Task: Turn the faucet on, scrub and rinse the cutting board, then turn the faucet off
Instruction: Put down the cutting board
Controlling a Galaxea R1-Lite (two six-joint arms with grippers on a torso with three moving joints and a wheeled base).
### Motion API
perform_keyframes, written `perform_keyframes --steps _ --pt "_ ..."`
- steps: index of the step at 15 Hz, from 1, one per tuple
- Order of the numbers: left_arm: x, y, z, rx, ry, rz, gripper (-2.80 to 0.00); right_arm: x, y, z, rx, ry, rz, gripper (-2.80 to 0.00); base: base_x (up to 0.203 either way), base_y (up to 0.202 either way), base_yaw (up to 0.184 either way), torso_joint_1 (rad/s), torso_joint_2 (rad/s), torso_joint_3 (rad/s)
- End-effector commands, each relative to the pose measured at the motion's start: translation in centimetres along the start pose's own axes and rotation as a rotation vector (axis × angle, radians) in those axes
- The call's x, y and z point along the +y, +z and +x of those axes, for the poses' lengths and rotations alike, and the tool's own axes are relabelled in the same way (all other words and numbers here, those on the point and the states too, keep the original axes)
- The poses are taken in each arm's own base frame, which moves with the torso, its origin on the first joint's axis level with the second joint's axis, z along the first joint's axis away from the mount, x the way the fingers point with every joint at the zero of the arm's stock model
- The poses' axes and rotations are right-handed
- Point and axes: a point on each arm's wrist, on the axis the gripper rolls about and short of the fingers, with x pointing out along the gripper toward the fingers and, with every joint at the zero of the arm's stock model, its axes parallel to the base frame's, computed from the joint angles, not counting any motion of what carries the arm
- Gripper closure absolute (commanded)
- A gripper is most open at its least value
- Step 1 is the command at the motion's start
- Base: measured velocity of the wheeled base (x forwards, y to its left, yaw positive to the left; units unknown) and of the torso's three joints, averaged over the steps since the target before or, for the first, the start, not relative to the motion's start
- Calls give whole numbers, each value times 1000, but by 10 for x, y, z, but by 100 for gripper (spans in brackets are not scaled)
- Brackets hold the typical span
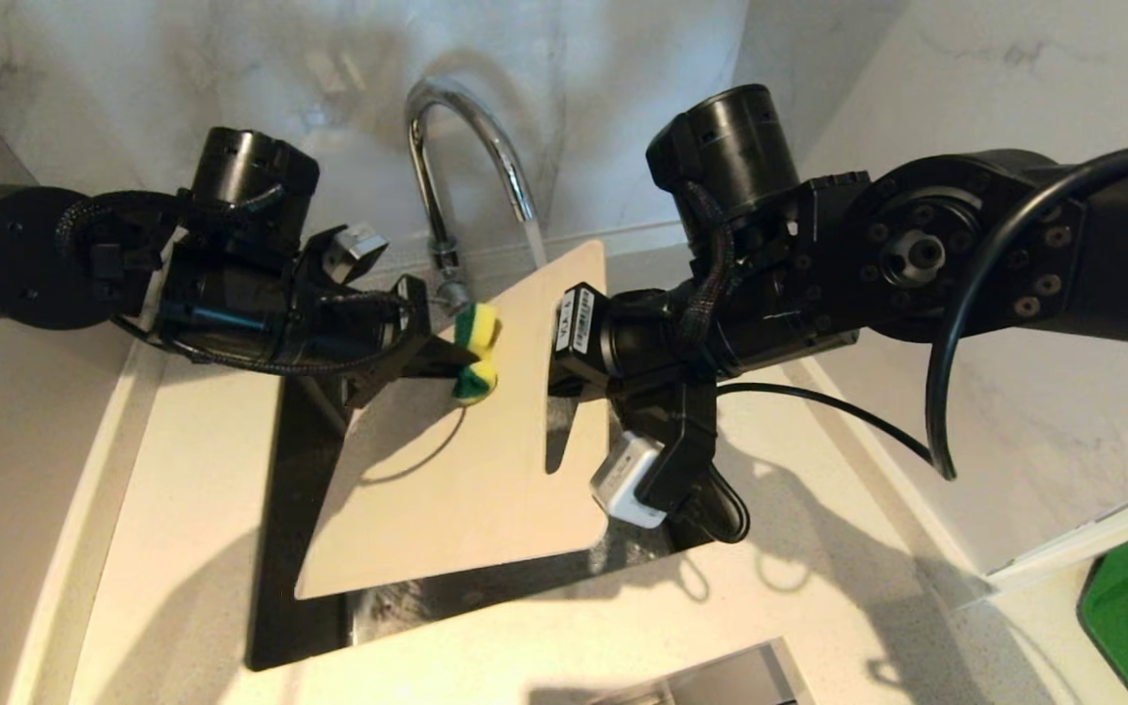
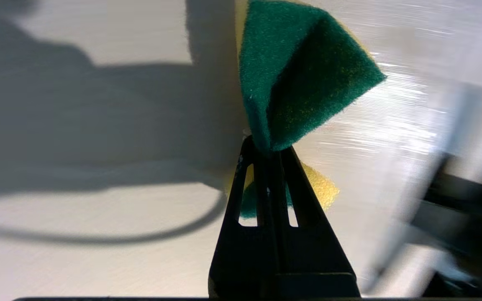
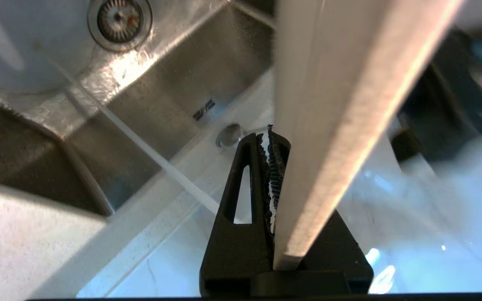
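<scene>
Now I'm mid-scrub, water running from the faucet (image 1: 456,147) down behind the cutting board (image 1: 466,470), which hangs tilted over the sink (image 3: 149,96). To do this well I'd keep the sponge (image 1: 477,352) flat against the board, sweep its whole face, and press lightly so the board doesn't twist in the other grip. On my left, the left gripper (image 2: 268,150) has its fingers pressed together on the folded yellow-green sponge, near the board's left edge. On my right, the right gripper (image 3: 276,146) has its fingers clamped on the board's right edge.
</scene>
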Motion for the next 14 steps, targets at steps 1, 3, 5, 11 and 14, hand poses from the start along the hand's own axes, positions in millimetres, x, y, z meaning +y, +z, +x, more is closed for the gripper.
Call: perform_keyframes --steps 1,3,5,11,14 --pt "25 3 7 0 45 -31 0 -3 0 -5 4 -15 -19 0 0 0 0 0 0 0" --pt "54 10 11 -35 73 -48 0 -3 1 -8 6 -16 -19 0 0 0 0 0 0 0" --pt "81 15 9 -38 89 -87 0 -3 2 -9 5 -14 -18 0 0 0 0 0 0 0" --pt "173 27 -15 -66 163 -178 0 -2 3 -10 1 -13 -5 0 0 0 0 0 0 0" --pt "206 35 -36 -102 191 -190 0 -2 3 -11 3 -15 -6 0 0 0 0 0 0 0"
